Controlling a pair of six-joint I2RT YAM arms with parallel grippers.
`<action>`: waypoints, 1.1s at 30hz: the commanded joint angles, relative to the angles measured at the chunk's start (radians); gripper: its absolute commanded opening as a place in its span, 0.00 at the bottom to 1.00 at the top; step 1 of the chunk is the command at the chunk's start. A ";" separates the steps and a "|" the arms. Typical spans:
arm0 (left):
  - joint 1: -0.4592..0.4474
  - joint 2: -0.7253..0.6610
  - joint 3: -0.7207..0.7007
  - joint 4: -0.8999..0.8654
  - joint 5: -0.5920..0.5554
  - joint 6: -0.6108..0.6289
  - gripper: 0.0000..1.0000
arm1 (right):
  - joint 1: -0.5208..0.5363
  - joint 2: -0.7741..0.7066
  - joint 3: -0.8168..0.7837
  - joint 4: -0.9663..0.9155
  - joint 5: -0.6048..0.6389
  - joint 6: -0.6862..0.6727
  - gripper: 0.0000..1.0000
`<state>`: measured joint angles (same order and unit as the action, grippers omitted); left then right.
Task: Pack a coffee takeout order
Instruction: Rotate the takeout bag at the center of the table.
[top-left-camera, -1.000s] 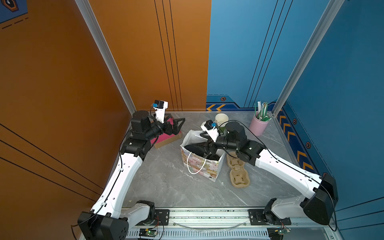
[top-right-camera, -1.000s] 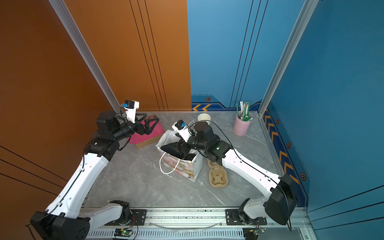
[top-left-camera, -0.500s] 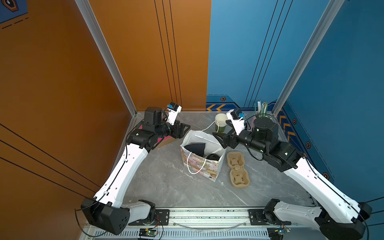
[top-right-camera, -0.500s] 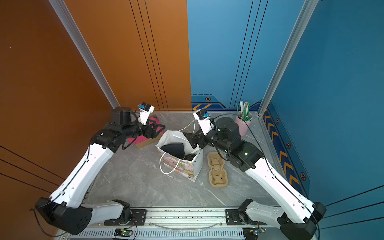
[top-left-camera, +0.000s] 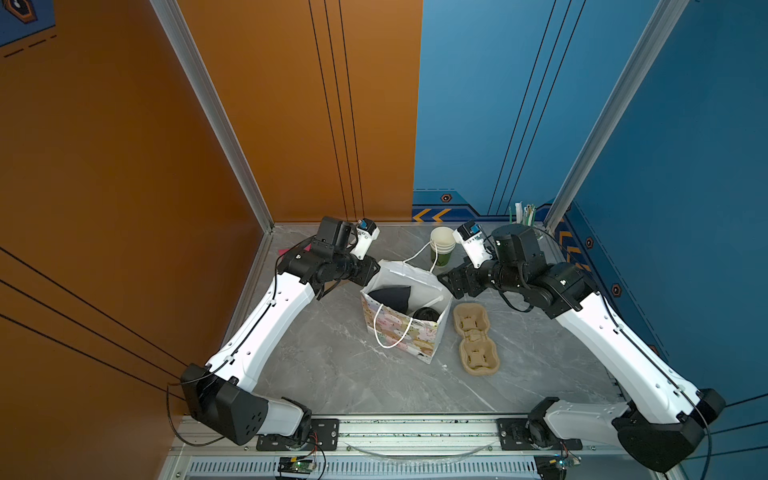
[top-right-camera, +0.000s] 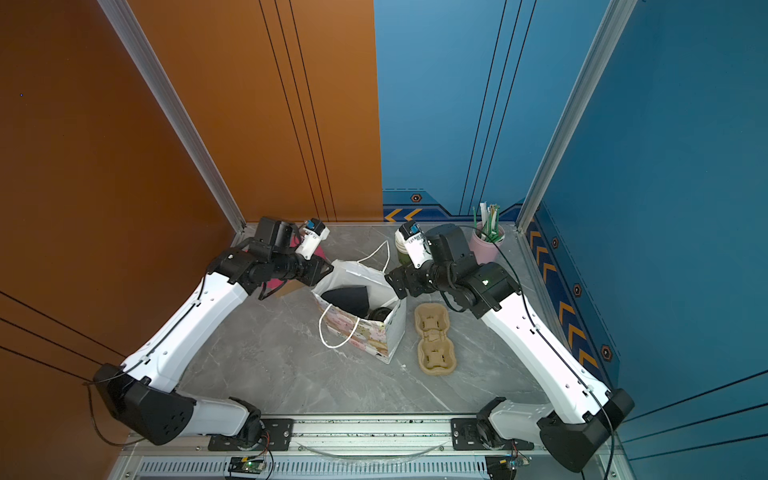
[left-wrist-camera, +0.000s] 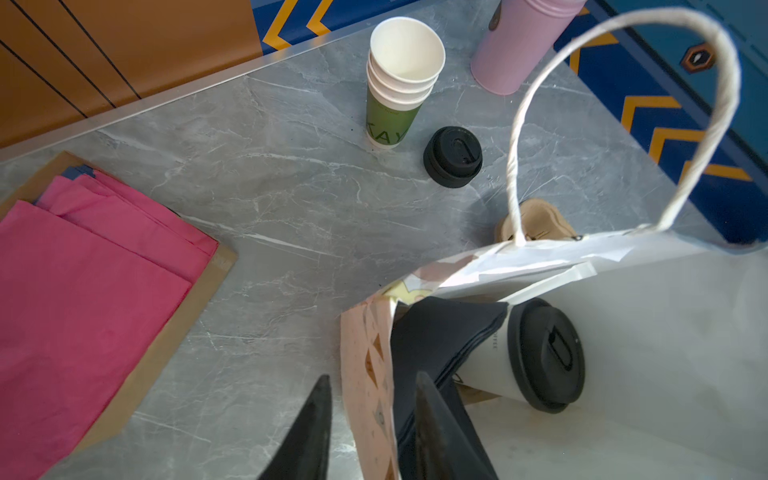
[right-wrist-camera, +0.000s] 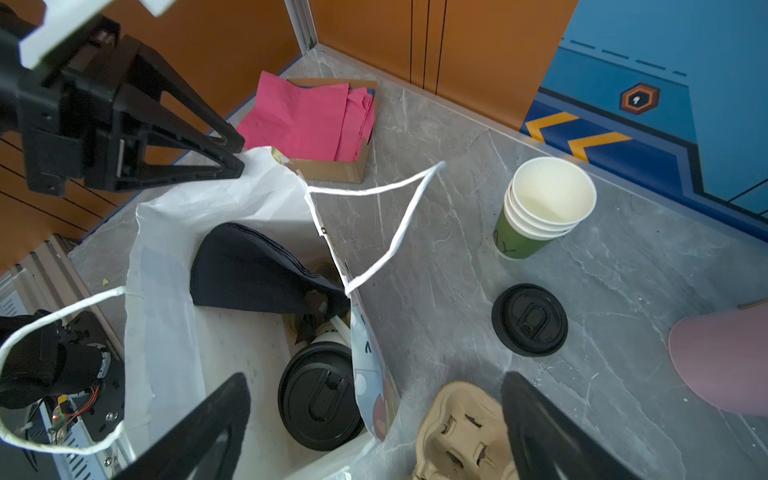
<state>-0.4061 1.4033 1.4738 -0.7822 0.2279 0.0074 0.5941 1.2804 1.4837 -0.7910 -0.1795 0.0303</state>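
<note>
the bag (top-left-camera: 399, 338) stands open in the middle of both top views, on the grey worktop (top-left-camera: 332, 370). inside it sits the cup (left-wrist-camera: 488, 368), its black lid on, at the lower right of the left wrist view and at the lower middle of the right wrist view (right-wrist-camera: 320, 399). the napkin (top-left-camera: 390, 297), black and folded, leans in the bag just beside the cup and overlaps its side.

the left gripper (left-wrist-camera: 372, 378) is at the bag's upper left corner in both top views (top-right-camera: 328, 268). its jaws are narrowly apart, one outside the bag's wall and one inside. the pictures do not settle whether they pinch the paper.

the right gripper (right-wrist-camera: 374, 382) hangs over the bag's right rim (top-left-camera: 446, 284) with its jaws wide apart and nothing between them. one finger is over the bag's mouth, the other over the carrier (top-left-camera: 473, 336), which lies just right of the bag.

behind the bag, toward the back wall, stand the cup stack (left-wrist-camera: 401, 79) and a pink holder (top-right-camera: 486, 245). a loose lid (right-wrist-camera: 530, 320) lies near them. the pink napkins (right-wrist-camera: 307, 120) lie in a cardboard tray at the upper middle of the right wrist view.
</note>
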 joint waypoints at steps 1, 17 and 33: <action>-0.008 0.014 0.018 -0.030 -0.034 -0.018 0.24 | -0.009 0.009 0.026 -0.055 -0.013 0.009 0.95; -0.050 -0.010 0.026 -0.056 -0.163 -0.269 0.00 | -0.023 0.010 0.008 -0.031 0.005 0.027 0.97; -0.092 -0.138 -0.037 -0.162 -0.378 -0.456 0.00 | -0.075 0.001 -0.042 0.010 -0.032 0.033 0.99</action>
<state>-0.4858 1.2949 1.4586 -0.9142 -0.1013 -0.4023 0.5285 1.2953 1.4540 -0.8017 -0.1879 0.0528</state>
